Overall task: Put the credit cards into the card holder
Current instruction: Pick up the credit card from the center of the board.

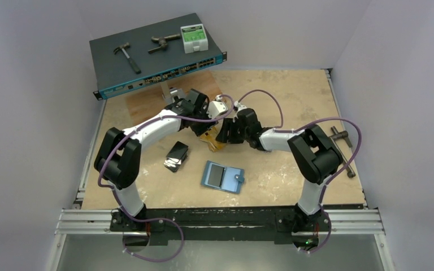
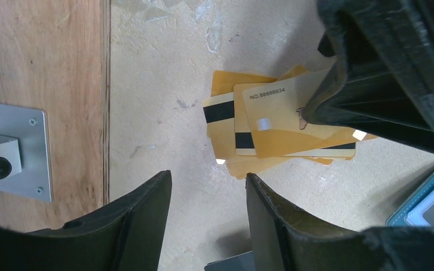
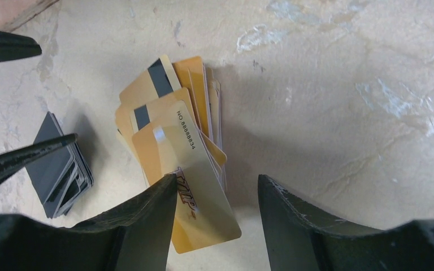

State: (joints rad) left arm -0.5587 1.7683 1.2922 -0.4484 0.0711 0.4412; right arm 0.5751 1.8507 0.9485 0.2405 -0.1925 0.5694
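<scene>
left gripper: jaws apart, empty, low beside gold credit cards | right gripper: jaws apart, nothing gripped, one finger over top card, contact unclear | credit cards: fanned pile on table | card holder: lying open, well apart from pile, nearer arm bases

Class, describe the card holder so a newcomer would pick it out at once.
Start at the long black rail across the bottom of the top view. Just beyond its middle lies the card holder, opened flat. It alone is teal-blue with a silver snap, unlike the black card stack to its left.
</scene>
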